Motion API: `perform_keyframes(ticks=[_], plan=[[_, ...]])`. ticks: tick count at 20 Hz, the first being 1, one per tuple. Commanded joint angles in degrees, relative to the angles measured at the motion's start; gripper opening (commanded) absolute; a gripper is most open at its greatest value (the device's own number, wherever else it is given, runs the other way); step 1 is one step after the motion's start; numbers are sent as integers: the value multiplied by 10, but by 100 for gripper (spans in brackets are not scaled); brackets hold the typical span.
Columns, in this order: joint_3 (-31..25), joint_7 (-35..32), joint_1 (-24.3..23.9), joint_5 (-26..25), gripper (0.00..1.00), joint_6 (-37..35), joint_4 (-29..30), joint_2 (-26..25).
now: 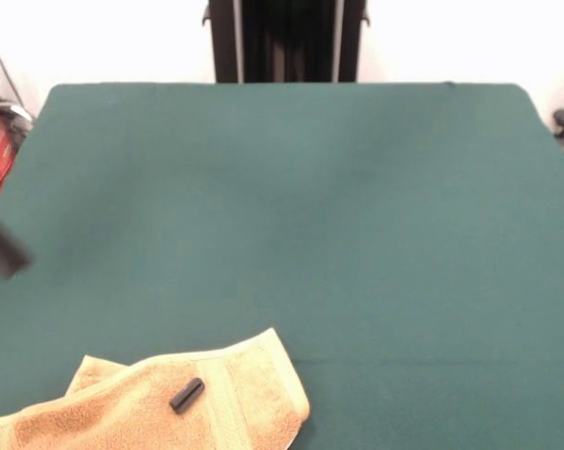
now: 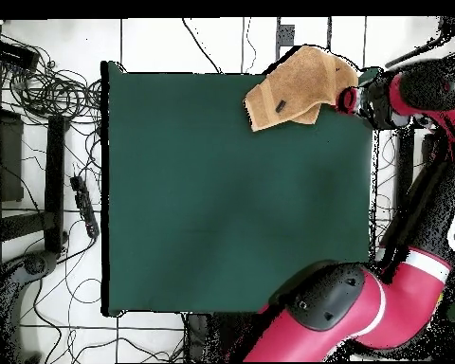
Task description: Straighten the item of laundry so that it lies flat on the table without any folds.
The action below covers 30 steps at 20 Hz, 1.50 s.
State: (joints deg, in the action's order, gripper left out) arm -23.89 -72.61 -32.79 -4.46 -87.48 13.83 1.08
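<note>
Fuzzy terry-cloth towel (image 1: 151,403) w/ ribbed woven band, matt felt-like table (image 1: 310,206), glossy red plastic arm (image 2: 364,313).

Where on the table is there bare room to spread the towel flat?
Nearly the whole table is bare: everything from the towel across to the far edge and both side edges. The only crowded spot is the near corner, where the towel lies bunched, partly over the edge, with a small black cylinder on it. The arm hangs beside that corner.
</note>
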Motion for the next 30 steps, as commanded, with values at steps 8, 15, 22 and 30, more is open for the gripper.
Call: perform_keyframes(ticks=[8, 15, 22, 30], plan=[[33, -82, 54, -24, 0, 469, 199, -26], [97, -184, 88, -17, 0, 304, 121, -41], [46, -28, 44, 19, 0, 277, 150, -45], [72, 17, 40, -2, 0, 229, 186, -27]])
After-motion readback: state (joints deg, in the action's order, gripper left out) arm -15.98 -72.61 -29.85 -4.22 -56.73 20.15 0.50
